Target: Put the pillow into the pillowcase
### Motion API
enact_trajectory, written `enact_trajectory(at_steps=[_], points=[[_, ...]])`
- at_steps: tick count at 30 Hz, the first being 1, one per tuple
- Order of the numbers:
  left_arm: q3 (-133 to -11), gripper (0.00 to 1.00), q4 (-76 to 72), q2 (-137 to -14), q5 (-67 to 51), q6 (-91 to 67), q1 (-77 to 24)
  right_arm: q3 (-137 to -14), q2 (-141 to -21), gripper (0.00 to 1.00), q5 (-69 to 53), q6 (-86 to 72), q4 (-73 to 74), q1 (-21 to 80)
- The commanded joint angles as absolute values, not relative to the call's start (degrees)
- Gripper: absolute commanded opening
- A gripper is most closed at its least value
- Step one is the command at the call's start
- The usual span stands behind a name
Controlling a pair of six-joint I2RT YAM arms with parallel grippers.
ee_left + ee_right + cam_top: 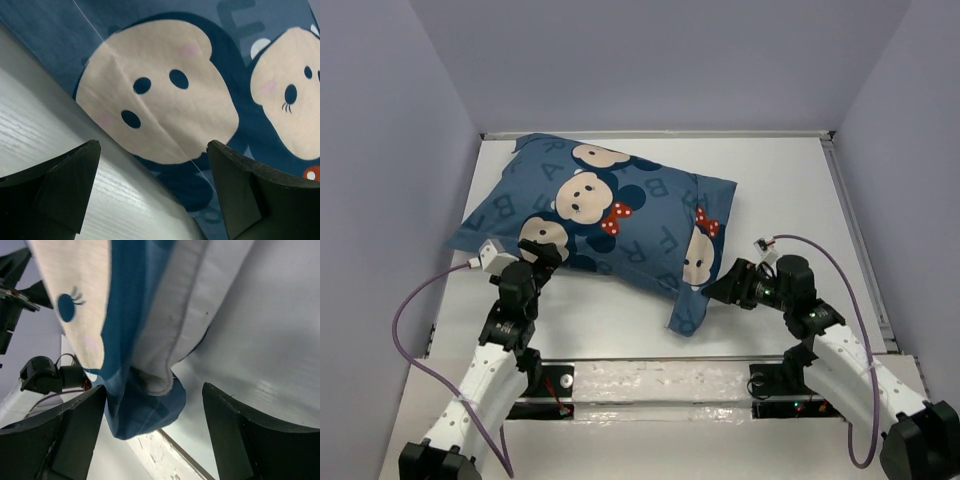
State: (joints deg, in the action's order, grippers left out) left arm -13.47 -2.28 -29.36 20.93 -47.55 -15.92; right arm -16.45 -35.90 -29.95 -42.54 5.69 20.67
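Observation:
The dark blue pillowcase point(610, 215) with cartoon mouse faces lies plump on the white table point(790, 180), slanting from back left to front right. In the right wrist view the white pillow point(200, 295) shows inside the pillowcase's open end, its corner point(157, 380) poking out over the blue hem point(145, 415). My right gripper point(717, 290) point(154, 386) is open, its jaws either side of that open end without gripping it. My left gripper point(546, 252) point(152, 145) is open and empty at the pillowcase's near left edge point(165, 95), well above the table.
Lilac walls enclose the table on three sides. A taped mounting rail point(660, 380) with both arm bases runs along the near edge. A purple cable point(405, 320) loops left of the left arm, and another point(855, 320) loops right of the right arm.

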Motion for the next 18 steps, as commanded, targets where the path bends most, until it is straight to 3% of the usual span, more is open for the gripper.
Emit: enact_trajectory(at_steps=[1, 10, 12, 15, 16, 17, 18], points=[[-9.07, 0.99, -18.77, -29.61, 11.19, -44.83, -8.10, -14.42, -40.77, 0.83, -35.94, -46.14, -5.44, 20.57], [-3.08, 0.99, -46.83, -40.95, 1.49, -46.23, -2.81, -14.68, -52.37, 0.73, -37.18, -45.70, -18.44, 20.57], [-2.73, 0.99, -50.17, -43.92, 2.11, -46.06, -2.81, -15.11, -54.39, 0.63, -37.09, -44.92, -20.56, 20.57], [-2.02, 0.99, -57.81, -49.03, 3.08, -46.14, -2.81, -15.91, -58.52, 0.59, -36.82, -45.00, -25.04, 20.57], [-1.93, 0.97, -61.14, -50.44, 3.34, -46.32, -2.81, -16.52, -60.62, 0.57, -37.35, -44.91, -26.96, 20.57], [-2.02, 0.94, -62.74, -53.23, 3.43, -46.41, -2.81, -16.96, -61.60, 0.49, -37.35, -44.65, -27.50, 20.57], [-2.02, 0.86, -65.54, -54.48, 3.60, -46.41, -2.81, -17.31, -62.39, 0.44, -37.70, -44.39, -27.94, 20.57]])
